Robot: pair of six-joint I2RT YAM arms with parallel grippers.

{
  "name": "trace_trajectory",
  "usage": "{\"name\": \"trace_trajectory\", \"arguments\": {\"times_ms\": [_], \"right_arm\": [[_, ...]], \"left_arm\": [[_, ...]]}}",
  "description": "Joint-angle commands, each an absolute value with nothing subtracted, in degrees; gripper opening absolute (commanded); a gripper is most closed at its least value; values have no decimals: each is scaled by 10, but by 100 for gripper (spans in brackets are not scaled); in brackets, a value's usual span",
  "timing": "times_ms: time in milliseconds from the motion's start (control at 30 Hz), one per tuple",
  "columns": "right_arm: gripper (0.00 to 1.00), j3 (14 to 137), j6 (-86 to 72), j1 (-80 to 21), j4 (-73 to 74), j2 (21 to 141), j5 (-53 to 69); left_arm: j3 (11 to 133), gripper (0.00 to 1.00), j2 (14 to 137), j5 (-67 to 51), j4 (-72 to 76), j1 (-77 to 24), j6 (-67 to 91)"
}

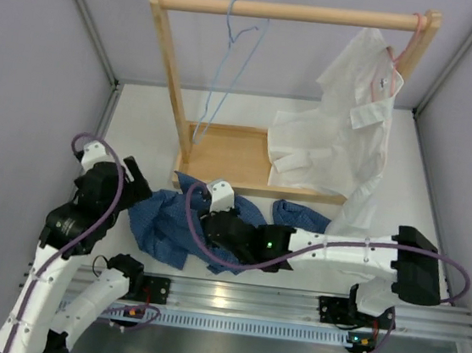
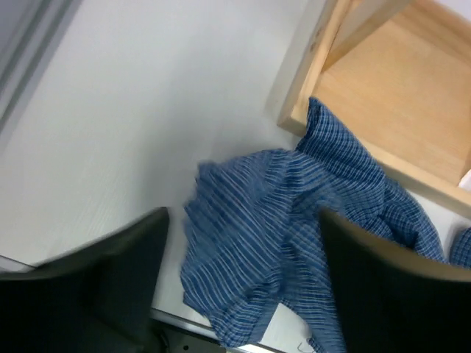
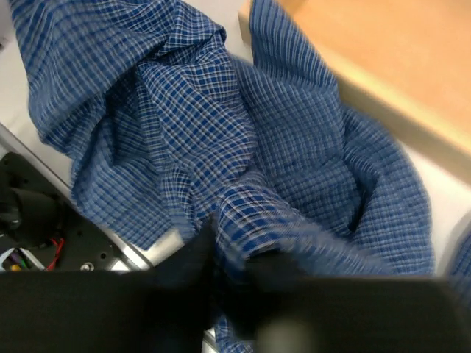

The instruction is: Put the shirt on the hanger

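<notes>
Up close, the right gripper (image 3: 235, 250) pinches the shirt (image 3: 221, 132). The left gripper (image 2: 243, 220) hangs wide open. Only the top view shows the hanger (image 1: 215, 80).

right gripper (image 3: 234, 268): fingers (image 3: 190, 259) a dark blur at the bottom edge. The tips are lost where a shirt (image 3: 221, 147) fold is nipped between them.
left gripper (image 2: 243, 220): spread fingers (image 2: 110, 272) out of focus and cut off by the lower edge.
shirt: collar, buttons and sleeves can't be told apart in the heap. The part under the right hand is covered in the top view.
hanger (image 1: 223, 64): wire too thin to trace at its lower end.
rack (image 2: 397, 95): beyond the left fingers only a base corner shows, cut by the frame.
pink hanger (image 1: 409, 43): mostly covered by the white shirt (image 1: 334, 137).
</notes>
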State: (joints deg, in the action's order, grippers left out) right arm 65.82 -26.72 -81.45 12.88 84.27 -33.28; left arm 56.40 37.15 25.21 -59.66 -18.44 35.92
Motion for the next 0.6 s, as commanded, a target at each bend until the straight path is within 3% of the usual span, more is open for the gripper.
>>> {"name": "trace_trajectory", "arguments": {"times_ms": [0, 33, 67, 100, 233, 267, 400, 567], "right_arm": [[50, 681, -347, -831, 44, 879, -373], [74, 686, -349, -834, 45, 888, -371], [90, 689, -341, -836, 47, 891, -364], [99, 694, -331, -836, 46, 888, -346], [99, 692, -250, -825, 66, 833, -258], [100, 683, -228, -818, 73, 800, -206], [99, 564, -200, -768, 91, 687, -71], [97, 452, -197, -674, 106, 560, -24]], "left_arm": [[644, 98, 324, 307, -612, -182, 379], [661, 98, 319, 306, -616, -182, 367], [691, 98, 315, 301, -619, -182, 359], [701, 98, 311, 294, -619, -182, 349], [725, 98, 323, 214, -617, -182, 302], [714, 98, 329, 145, -615, -182, 295], [640, 98, 331, 16, -587, -181, 300], [567, 98, 309, -73, -532, -181, 332]]}}
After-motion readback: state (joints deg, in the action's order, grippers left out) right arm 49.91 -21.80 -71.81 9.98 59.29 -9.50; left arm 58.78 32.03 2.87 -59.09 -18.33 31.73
